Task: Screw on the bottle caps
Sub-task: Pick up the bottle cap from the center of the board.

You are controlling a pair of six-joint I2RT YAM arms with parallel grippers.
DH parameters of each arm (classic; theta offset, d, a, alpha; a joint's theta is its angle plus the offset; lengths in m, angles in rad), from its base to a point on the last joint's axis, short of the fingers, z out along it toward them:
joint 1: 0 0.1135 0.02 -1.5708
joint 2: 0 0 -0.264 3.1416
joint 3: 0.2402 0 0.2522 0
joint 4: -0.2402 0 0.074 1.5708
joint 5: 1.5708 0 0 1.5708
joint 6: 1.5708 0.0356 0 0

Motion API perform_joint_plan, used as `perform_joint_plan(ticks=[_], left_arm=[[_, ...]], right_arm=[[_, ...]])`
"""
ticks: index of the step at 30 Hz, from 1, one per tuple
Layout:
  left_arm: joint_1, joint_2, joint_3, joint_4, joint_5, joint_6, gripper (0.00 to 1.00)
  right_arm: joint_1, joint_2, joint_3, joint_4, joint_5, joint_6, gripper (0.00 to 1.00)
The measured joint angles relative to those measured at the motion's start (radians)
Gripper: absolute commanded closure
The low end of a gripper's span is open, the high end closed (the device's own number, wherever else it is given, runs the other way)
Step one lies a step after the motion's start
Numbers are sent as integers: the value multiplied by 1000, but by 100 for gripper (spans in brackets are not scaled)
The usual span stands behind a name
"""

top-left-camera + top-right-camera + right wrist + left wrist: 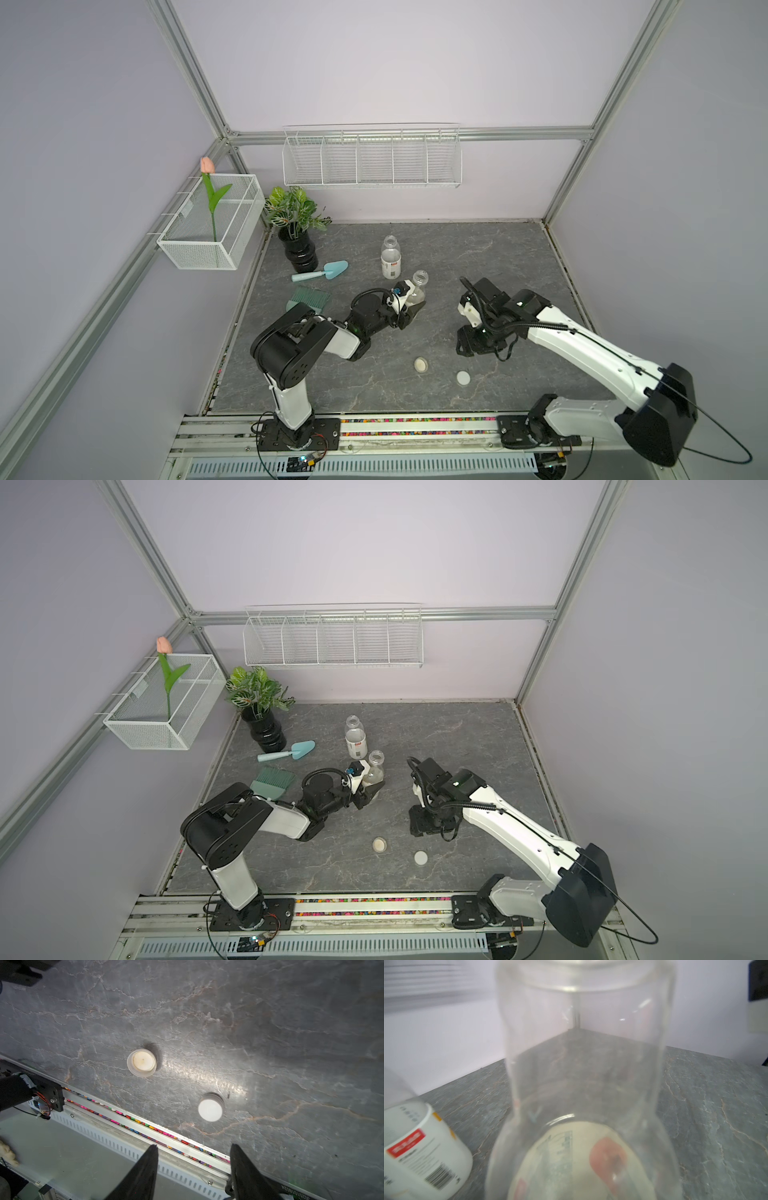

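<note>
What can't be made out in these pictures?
- Left gripper: fingers unseen in the left wrist view; the tilted bottle fills it.
- That bottle's mouth: cut off by that view's top edge.
- Labels: print blurred there, too small in both top views.
- Flat-topped cap: inside faces the table, right wrist view.

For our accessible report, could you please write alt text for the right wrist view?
Two white caps lie apart on the grey marbled table: the upturned cap shows its hollow, the other cap its flat top. The right claw hangs open and empty.
</note>
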Motion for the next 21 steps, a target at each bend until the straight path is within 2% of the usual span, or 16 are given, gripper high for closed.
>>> perform_joint_plan(ticks=[4, 9, 13, 16, 21], left_arm=[[0, -70, -88, 18, -75, -34, 48], [0, -134, -164, 30, -177, -58, 48], [0, -157, -196, 31, -239, -59, 47], [0, -174, -209, 31, -281, -58, 47], [0, -182, -212, 36, -310, -55, 47]], right_arm=[[73, 114, -8, 118, 2, 33, 41], [179, 255, 8, 208, 11, 60, 29], [251, 334, 34, 232, 33, 68, 26], [288, 375, 48, 231, 59, 74, 30], [305, 417, 59, 222, 93, 86, 45]])
